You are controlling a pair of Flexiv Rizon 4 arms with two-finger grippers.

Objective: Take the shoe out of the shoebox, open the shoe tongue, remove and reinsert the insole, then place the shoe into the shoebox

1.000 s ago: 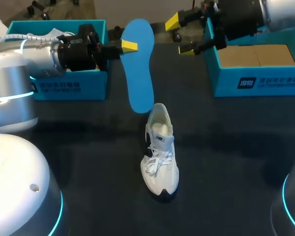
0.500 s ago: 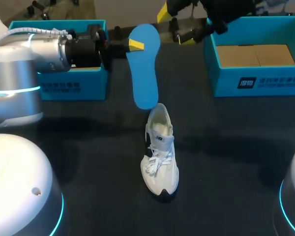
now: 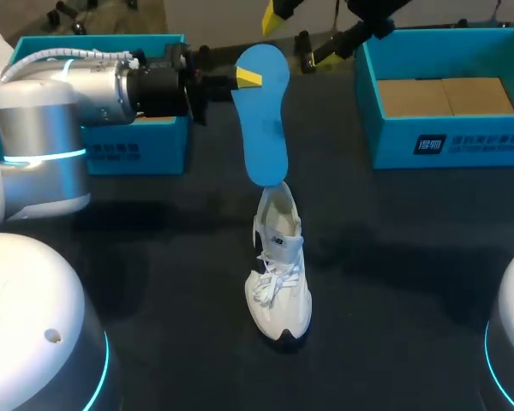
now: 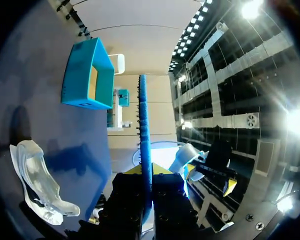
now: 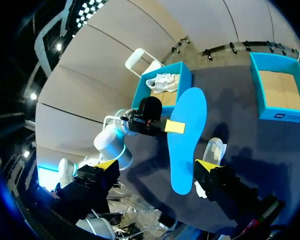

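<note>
My left gripper (image 3: 248, 79) is shut on the upper part of a blue insole (image 3: 264, 120), which hangs upright in the air. Its lower end sits just above the heel opening of a white shoe (image 3: 279, 265) standing on the dark table. In the left wrist view the insole (image 4: 144, 140) shows edge-on between my fingers, with the shoe (image 4: 37, 185) below and to the side. My right gripper (image 3: 301, 34) is open, high behind the insole. In the right wrist view the insole (image 5: 185, 135) and shoe (image 5: 215, 150) lie ahead of its wide-apart fingers.
A teal shoebox (image 3: 124, 150) stands at the back left behind my left arm, and the right wrist view shows a second white shoe (image 5: 164, 80) inside it. Another teal shoebox (image 3: 445, 137) with a bare cardboard floor stands at the back right.
My left arm has carried the insole to the right, bringing its lower end over the shoe's heel. The right gripper has moved left and farther back, still open.
</note>
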